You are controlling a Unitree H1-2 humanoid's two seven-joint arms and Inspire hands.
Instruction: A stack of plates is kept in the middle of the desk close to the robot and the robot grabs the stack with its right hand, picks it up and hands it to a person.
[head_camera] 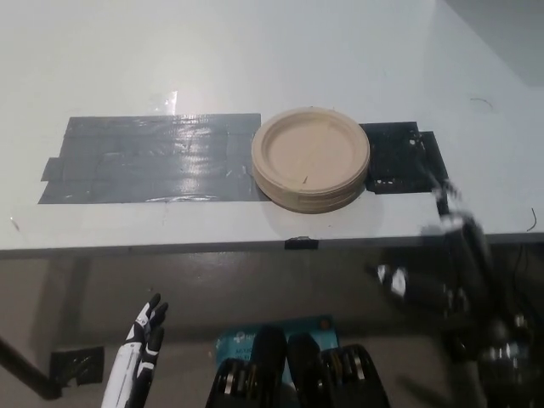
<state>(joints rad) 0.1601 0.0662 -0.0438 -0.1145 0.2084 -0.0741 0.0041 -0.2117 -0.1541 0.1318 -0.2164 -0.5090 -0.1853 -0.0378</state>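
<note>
Stack of plates (311, 158) on desk (255, 51), two hands nearby, left hand (146, 333) released, right hand (442, 255) blurred, grip unreadable.

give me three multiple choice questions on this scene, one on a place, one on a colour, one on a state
1. Where is the stack of plates?
A. on the floor
B. on the desk, over dark tape
C. in the white hand

2. What colour are the plates?
A. tan
B. blue
C. red

3. What is the right hand doing?
A. holding the stack
B. resting on the tape's left end
C. apart from the stack, near the desk edge

Answers: 1 B, the stack sits mid-tape. 2 A, plain tan. 3 C, a gap shows; the left hand is in front of the desk.
</note>
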